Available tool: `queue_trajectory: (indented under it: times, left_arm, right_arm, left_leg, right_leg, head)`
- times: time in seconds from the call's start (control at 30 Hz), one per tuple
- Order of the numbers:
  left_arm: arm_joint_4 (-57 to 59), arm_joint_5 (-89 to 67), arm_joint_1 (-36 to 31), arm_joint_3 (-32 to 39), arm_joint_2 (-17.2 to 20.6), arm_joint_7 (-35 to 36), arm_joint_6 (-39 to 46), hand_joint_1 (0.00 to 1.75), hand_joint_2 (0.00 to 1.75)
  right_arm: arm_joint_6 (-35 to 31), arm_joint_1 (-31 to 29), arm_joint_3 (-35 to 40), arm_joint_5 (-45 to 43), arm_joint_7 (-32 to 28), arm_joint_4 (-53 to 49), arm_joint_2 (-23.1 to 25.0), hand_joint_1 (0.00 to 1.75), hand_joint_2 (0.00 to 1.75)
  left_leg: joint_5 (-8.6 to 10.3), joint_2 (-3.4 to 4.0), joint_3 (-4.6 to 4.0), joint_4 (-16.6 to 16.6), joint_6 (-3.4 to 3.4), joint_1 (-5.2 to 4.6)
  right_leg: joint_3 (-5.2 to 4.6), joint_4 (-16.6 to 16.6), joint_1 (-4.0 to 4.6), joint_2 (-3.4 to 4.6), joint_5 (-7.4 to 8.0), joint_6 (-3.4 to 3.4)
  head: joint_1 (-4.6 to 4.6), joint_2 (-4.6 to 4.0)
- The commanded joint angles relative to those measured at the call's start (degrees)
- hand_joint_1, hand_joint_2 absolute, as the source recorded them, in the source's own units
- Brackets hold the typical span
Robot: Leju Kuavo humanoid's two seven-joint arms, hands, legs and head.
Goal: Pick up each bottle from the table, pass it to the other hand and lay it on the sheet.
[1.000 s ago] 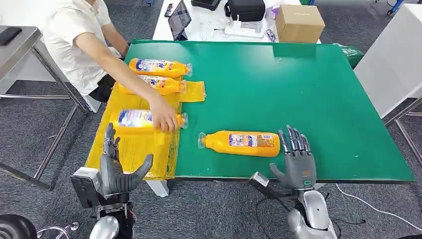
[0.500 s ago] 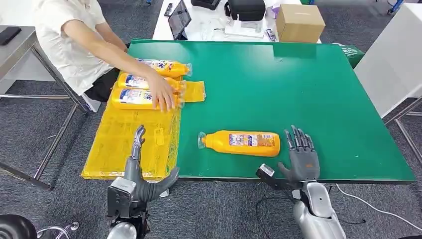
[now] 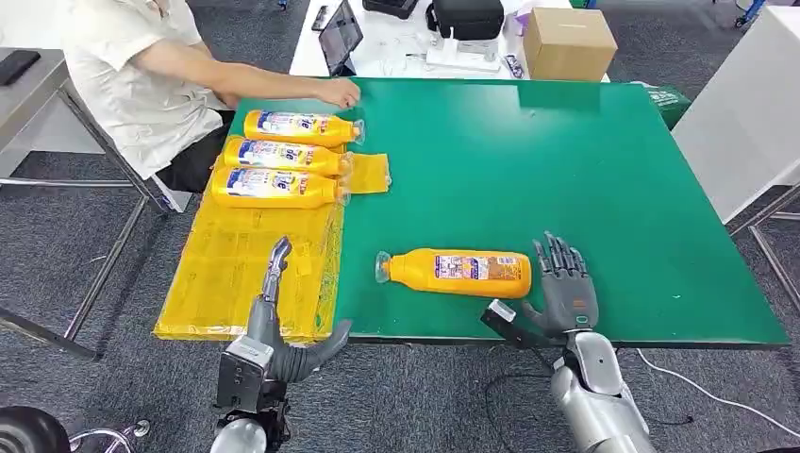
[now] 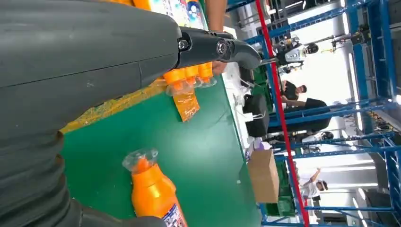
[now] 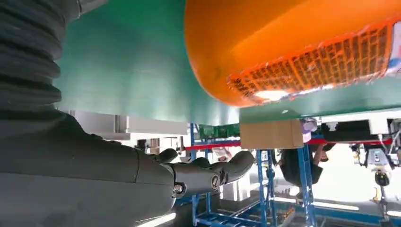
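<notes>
Bottle number four is the one we care about right now: a lone orange plastic bottle with a blue-and-white label (image 3: 459, 272) lying on its side on the green table top (image 3: 566, 160), clear-capped neck pointing toward the yellow plastic sheet (image 3: 241, 274). Three matching orange bottles (image 3: 283, 156) already lie in a row at the far end of that sheet, just beside a seated person in a white shirt (image 3: 132, 75) whose hand rests on the table's far edge.

For the pickup, we'd bring our right hand (image 3: 564, 291) in over the fat base end of the bottle and wrap around the body, not the label's slick middle if we can help it. It's round and lying flat, so our guess is it'll roll away if we nudge it from one side only; thumb on the near side, fingers on the far side, then squeeze. Gripping toward the base should also leave the neck half free for the handover to the other hand.

Pose-wise: right hand sits at the near table edge just beside the bottle's base, fingers spread and pointing up, holding nothing. The right wrist view has the orange base looming very close, but we can't tell if there's contact. Our left hand (image 3: 283, 330) hovers by the near edge of the sheet, fingers extended, thumb out to the side, also empty.
</notes>
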Motion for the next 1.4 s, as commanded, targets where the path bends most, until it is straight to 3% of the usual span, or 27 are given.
queue_trajectory:
  times: [0.03, 0.53, 0.63, 0.77, 1.03, 1.07, 1.4]
  left_arm:
    - [3.7, 0.0, -2.5, -1.9, 1.3, 0.2, -0.1, 0.0, 1.75]
    - [3.2, 0.9, -4.1, -4.7, 1.6, 0.5, -2.9, 0.0, 1.75]
    - [3.9, 1.1, -5.2, -4.9, 1.6, 1.0, -3.6, 0.0, 1.75]
    - [4.1, 1.1, -5.5, -5.1, 1.6, 1.6, -4.2, 0.0, 1.75]
    - [4.8, 1.0, -6.4, -5.2, 1.4, 2.1, -4.9, 0.0, 1.75]
    - [4.9, 1.0, -6.4, -5.2, 1.4, 2.3, -5.1, 0.0, 1.75]
    - [4.4, 2.1, -5.7, -4.9, 1.0, 4.4, -6.8, 0.0, 1.75]
  right_arm:
    - [0.2, -4.8, 6.5, 1.7, 0.8, 8.7, 1.6, 0.0, 1.75]
    - [2.5, -6.1, 14.0, -11.5, -5.6, 12.3, 5.8, 0.0, 1.75]
    - [3.3, -7.5, 14.6, -12.1, -3.4, 14.0, 5.9, 0.0, 1.75]
    - [1.9, -10.4, 17.8, -6.8, 4.8, 18.2, 4.5, 0.0, 1.75]
    - [4.3, -11.4, 16.7, -9.2, 5.3, 19.5, 5.4, 0.0, 1.75]
    - [4.8, -12.1, 16.8, -7.8, 9.8, 20.9, 5.5, 0.0, 1.75]
    - [6.8, -13.1, 17.5, -4.7, 17.4, 21.4, 5.6, 0.0, 1.75]
  left_leg:
    - [-0.08, 0.24, 0.35, -0.1, 0.07, 0.02]
    - [-0.1, 0.18, 0.36, -0.1, 0.06, 0.03]
    - [-0.1, 0.2, 0.42, -0.1, 0.08, 0.05]
    - [-0.05, 0.15, 0.31, -0.1, 0.1, 0.05]
    - [0.0, 0.04, 0.2, -0.1, 0.04, 0.03]
    - [-0.04, 0.06, 0.34, -0.1, 0.07, 0.04]
    - [0.0, 0.03, 0.29, -0.1, 0.06, 0.02]
  right_leg:
    - [0.29, -0.1, 0.07, 0.14, -0.01, -0.2]
    - [0.3, -0.1, 0.08, 0.07, -0.06, -0.22]
    - [0.34, -0.1, 0.11, 0.06, -0.07, -0.26]
    - [0.27, -0.1, 0.09, 0.03, -0.02, -0.17]
    - [0.17, 0.0, 0.05, -0.02, -0.01, -0.11]
    - [0.31, -0.1, 0.08, -0.04, -0.04, -0.19]
    - [0.26, 0.0, 0.04, -0.04, -0.01, -0.1]
  head:
    - [0.0, 0.0]
    - [0.0, 0.0]
    - [0.0, 0.0]
    - [0.02, 0.0]
    - [0.0, 0.0]
    - [0.0, 0.0]
    - [0.0, 0.0]
